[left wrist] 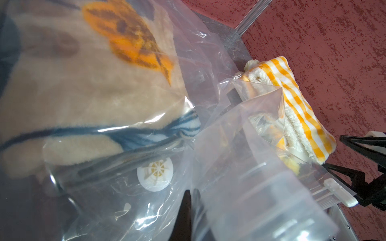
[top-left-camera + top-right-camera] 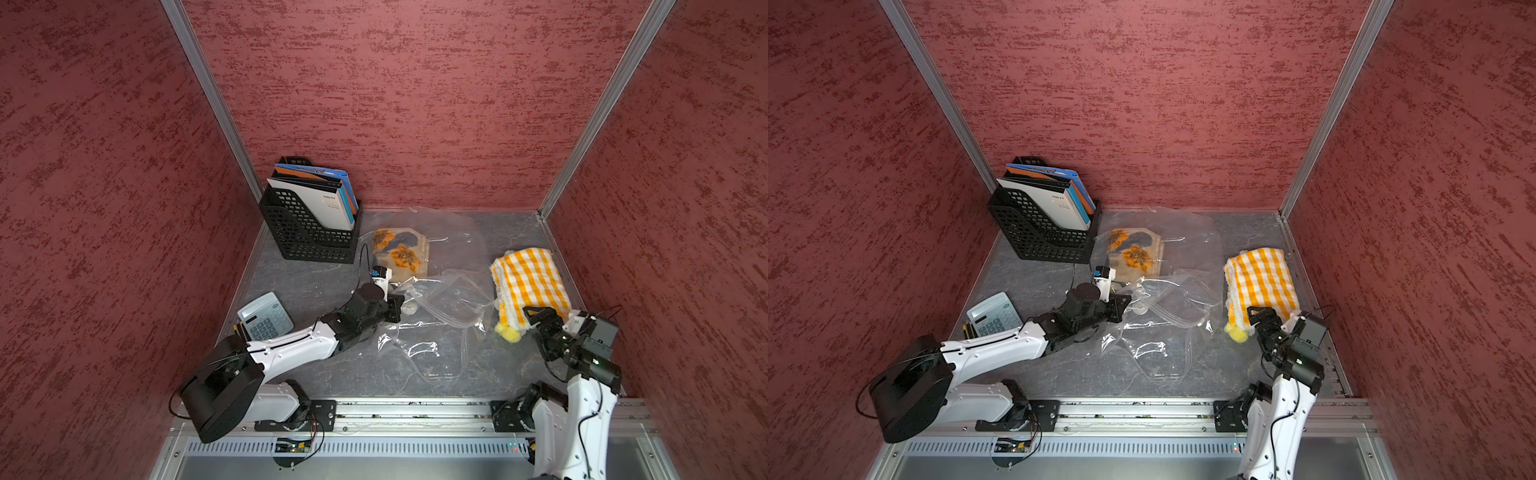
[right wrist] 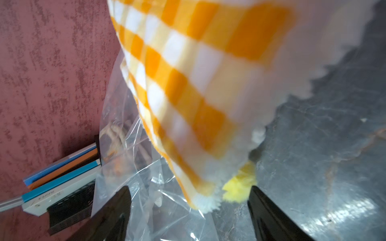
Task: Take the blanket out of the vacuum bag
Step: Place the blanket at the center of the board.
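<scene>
Grey table (image 2: 519,232) inside red walls (image 2: 415,104) is carrying all items. Bag (image 2: 440,316) is lying crumpled at centre, its right edge reaching the blanket (image 2: 530,282). The blanket, orange-checked and folded, is lying outside the bag at right, close to the right wall.

Left gripper (image 2: 397,307) is raised at the bag's left edge. Its fingers (image 1: 186,208) are pressed together, pinching the film just beside the valve (image 1: 155,176). Clip (image 1: 339,193) is sitting on the bag's strip, near the right gripper (image 2: 540,312).

The right gripper is hovering at the blanket's near end. Its fingers (image 3: 119,208) are standing spread either side of that end, gripping nothing; contact cannot be told.

The bag's far part, holding a floral blanket, is lying just beside the rack (image 2: 299,232) at far left. Calculator (image 2: 264,318) is lying at near left, partly under the left arm.
</scene>
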